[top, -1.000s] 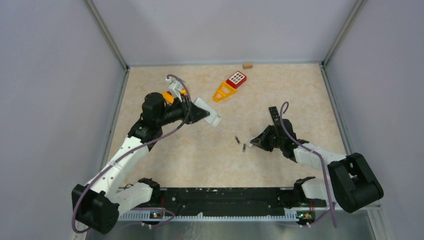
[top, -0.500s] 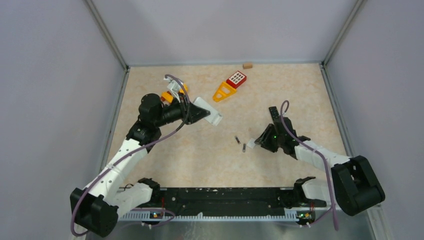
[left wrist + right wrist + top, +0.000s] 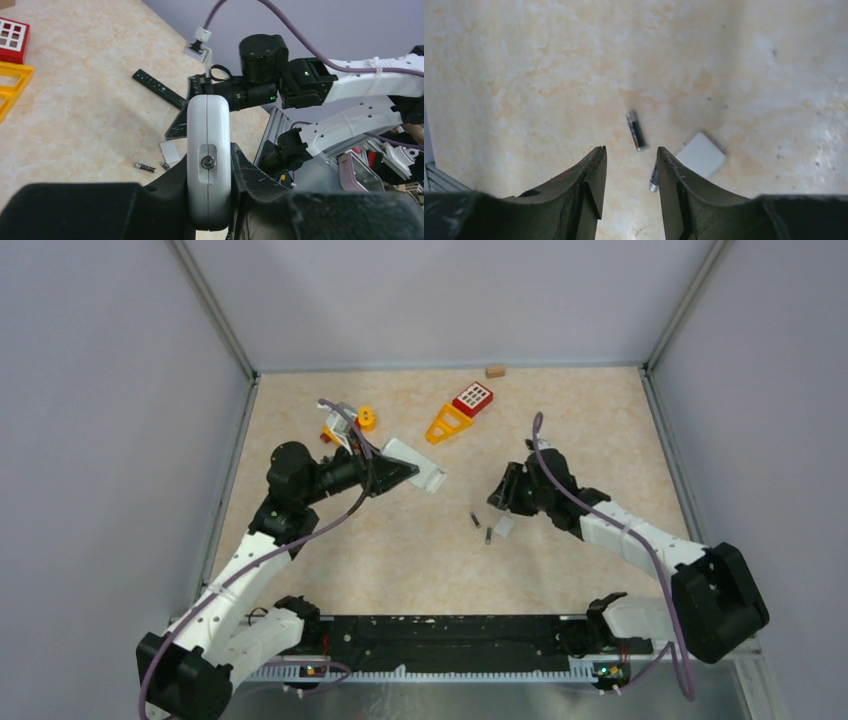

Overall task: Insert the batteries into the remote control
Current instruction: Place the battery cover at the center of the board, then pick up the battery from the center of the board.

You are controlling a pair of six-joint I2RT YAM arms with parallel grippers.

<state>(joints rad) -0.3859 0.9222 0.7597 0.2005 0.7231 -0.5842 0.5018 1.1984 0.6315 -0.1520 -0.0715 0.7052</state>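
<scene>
My left claw (image 3: 208, 167) is clamped on the white remote (image 3: 208, 120); my right claw (image 3: 629, 167) hangs apart above two batteries (image 3: 636, 131) lying on the desk (image 3: 524, 75) by a white cover (image 3: 700, 155).

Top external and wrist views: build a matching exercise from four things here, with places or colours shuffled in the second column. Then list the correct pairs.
Column one:
1. white remote
2. wooden block
3. dark battery
4. grid-faced toy

Column two:
A. lying on the table just ahead of the open right end effector
B. red with a yellow frame
C. at the far edge, by the back wall
D. clamped in the left end effector

Pairs: 1-D, 2-C, 3-A, 4-B
</scene>
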